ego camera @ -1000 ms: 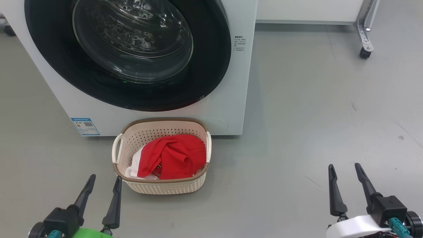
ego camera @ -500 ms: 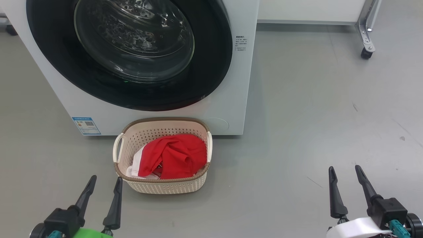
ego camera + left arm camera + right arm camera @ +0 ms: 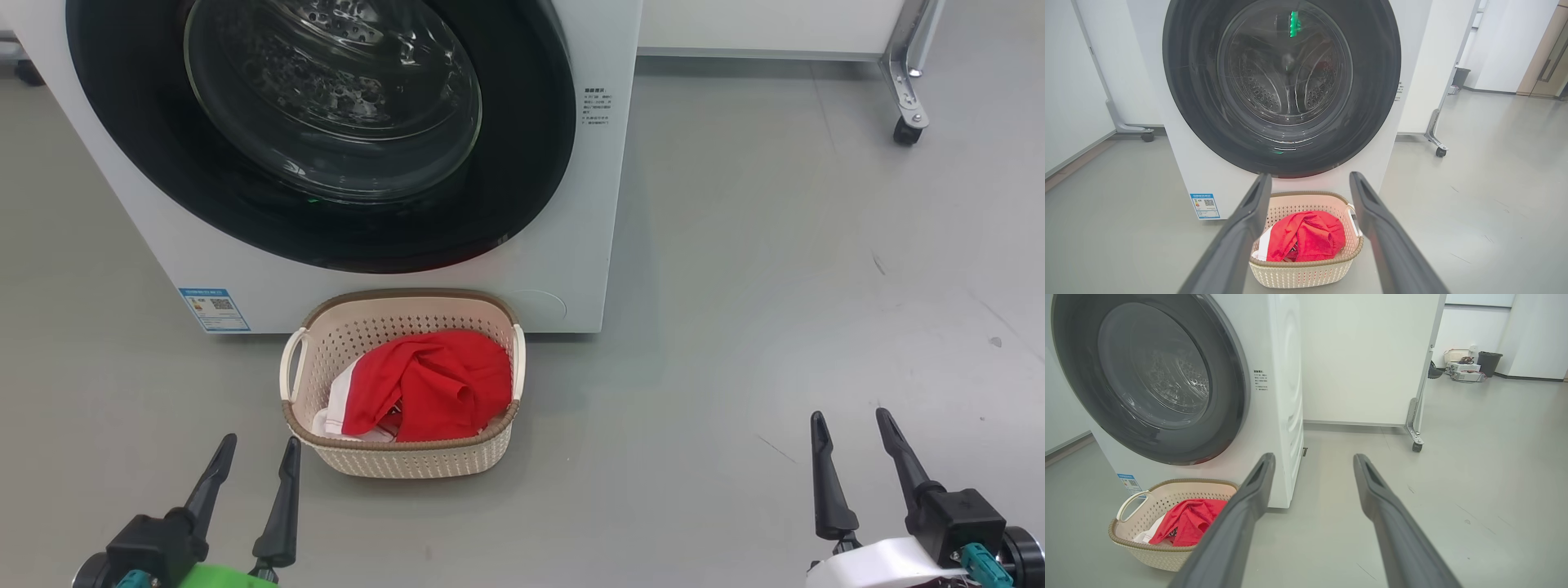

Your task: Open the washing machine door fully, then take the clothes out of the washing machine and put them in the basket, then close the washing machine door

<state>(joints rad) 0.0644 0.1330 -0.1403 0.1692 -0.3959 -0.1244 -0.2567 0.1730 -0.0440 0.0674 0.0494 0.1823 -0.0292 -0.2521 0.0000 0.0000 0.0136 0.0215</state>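
The washing machine door (image 3: pixel 331 122) sits shut at upper left, with the clothes (image 3: pixel 433 384) in the basket (image 3: pixel 408 461) just below it. The left pincer (image 3: pixel 260 441) and right pincer (image 3: pixel 849 415) stand open and empty at the lower corners.

The big white front-loading washing machine (image 3: pixel 571 245) and its round glossy black-rimmed glass door (image 3: pixel 326 131) are cut off by the head view's top edge. In the cream perforated plastic basket (image 3: pixel 408 461), the red garment (image 3: pixel 433 384) hides most of the white fabric (image 3: pixel 331 420). Print on the small blue sticker (image 3: pixel 214 309) is too small to read.
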